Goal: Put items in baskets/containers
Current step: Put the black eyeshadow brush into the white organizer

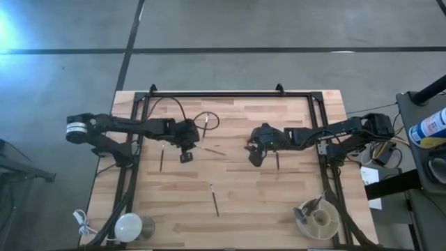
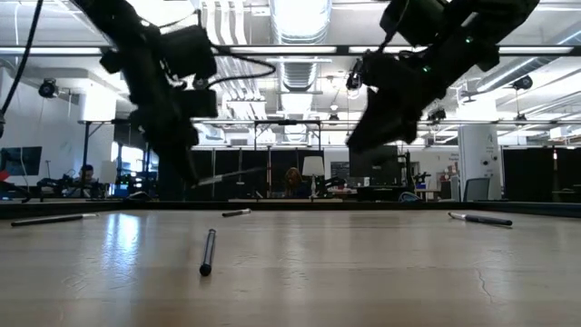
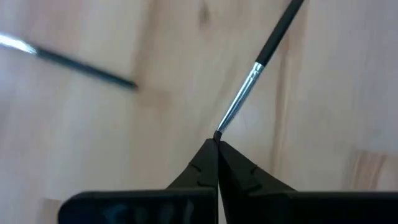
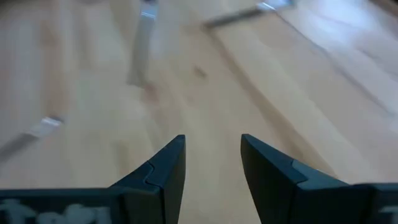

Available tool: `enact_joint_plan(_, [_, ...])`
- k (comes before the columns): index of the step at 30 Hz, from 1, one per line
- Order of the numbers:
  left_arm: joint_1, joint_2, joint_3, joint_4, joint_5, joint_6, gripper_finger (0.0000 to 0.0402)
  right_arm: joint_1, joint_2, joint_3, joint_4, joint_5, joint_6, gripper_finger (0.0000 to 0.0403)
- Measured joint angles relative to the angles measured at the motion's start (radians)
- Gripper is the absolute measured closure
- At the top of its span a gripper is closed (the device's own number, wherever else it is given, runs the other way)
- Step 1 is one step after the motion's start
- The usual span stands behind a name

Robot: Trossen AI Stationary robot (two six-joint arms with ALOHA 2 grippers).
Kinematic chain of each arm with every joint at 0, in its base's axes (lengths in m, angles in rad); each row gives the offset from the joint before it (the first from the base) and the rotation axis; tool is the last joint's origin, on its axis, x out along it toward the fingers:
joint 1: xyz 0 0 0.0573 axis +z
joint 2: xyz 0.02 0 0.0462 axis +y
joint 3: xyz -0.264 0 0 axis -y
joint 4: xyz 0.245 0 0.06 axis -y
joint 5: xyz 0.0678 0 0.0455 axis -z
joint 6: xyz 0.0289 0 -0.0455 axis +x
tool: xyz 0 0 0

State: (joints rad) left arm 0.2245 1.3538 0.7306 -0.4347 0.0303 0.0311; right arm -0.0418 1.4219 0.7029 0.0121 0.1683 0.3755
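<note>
Your left claw (image 3: 217,144) pinches a thin, light, stiff brush (image 3: 252,78) by its very tip above mid-bench, a slippery hold, so regrip mid-handle; the right claw (image 4: 211,163) hangs apart nearby.

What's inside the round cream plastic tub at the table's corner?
The round cream plastic tub holds at least one thin brush leaning out. Its compartments' contents beyond that are too small to tell.
</note>
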Motion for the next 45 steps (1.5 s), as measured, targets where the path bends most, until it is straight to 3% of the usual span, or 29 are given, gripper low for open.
enact_joint_plan(5, [-0.032, -0.016, 0.079, -0.024, -0.003, -0.004, 0.0401, 0.000, 0.072, 0.012, 0.188, -0.155, -0.021, 0.0245])
enact_joint_plan(11, [-0.069, 0.042, 0.163, -0.074, -0.019, -0.002, 0.0401, -0.005, 0.164, 0.114, 0.198, -0.195, -0.078, 0.0212])
enact_joint_plan(25, [-0.083, 0.105, 0.250, -0.086, -0.059, -0.040, 0.0401, -0.010, 0.408, 0.447, -0.166, -0.204, -0.147, 0.0201])
enact_joint_plan(30, [-0.083, 0.101, 0.247, -0.092, -0.059, -0.045, 0.0401, -0.008, 0.442, 0.470, -0.189, -0.203, -0.167, 0.0256])
enact_joint_plan(36, [-0.083, 0.101, 0.246, -0.100, -0.059, -0.056, 0.0401, -0.007, 0.423, 0.441, -0.181, -0.195, -0.184, 0.0378])
enact_joint_plan(45, [-0.082, 0.089, 0.239, -0.079, -0.072, -0.140, 0.0375, -0.007, 0.335, 0.279, 0.028, -0.192, -0.183, 0.0395])
